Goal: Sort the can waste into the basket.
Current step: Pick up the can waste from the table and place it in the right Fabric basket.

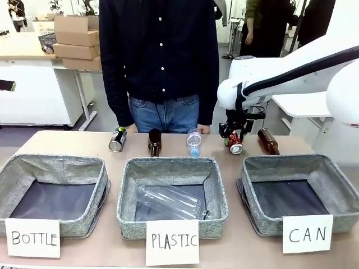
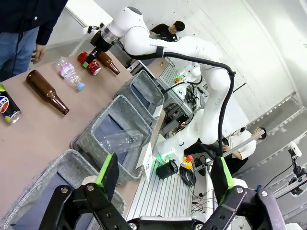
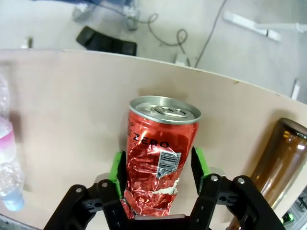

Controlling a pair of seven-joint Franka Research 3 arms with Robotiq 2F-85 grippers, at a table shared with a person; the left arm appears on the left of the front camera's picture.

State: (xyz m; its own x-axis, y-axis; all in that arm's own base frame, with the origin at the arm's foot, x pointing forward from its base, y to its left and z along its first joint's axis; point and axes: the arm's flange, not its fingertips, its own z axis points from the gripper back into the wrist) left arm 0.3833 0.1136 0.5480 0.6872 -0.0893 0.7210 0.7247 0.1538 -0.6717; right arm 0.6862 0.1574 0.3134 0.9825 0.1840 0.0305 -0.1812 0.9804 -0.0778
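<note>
The dented red can (image 1: 235,147) lies on the far right of the table, silver end toward me. My right gripper (image 1: 234,137) comes down on it from above. In the right wrist view the green pads (image 3: 118,167) press both sides of the red can (image 3: 160,153), so the right gripper (image 3: 158,165) is shut on it. A black can (image 1: 117,140) with coloured marks lies at the far left, also seen as the black can (image 2: 8,108). The grey basket (image 1: 280,161) signed "CAN" stands at the front right with a bare dark floor. My left gripper (image 2: 163,175) hangs open, holding nothing, high above the table's left side.
One brown glass bottle (image 1: 268,141) lies just right of the red can and another (image 1: 154,143) at mid-table. A small clear plastic bottle (image 1: 194,142) lies between them. The "PLASTIC" basket (image 1: 171,163) holds a clear bottle; the "BOTTLE" basket (image 1: 53,162) stands left. A person (image 1: 160,56) stands at the far edge.
</note>
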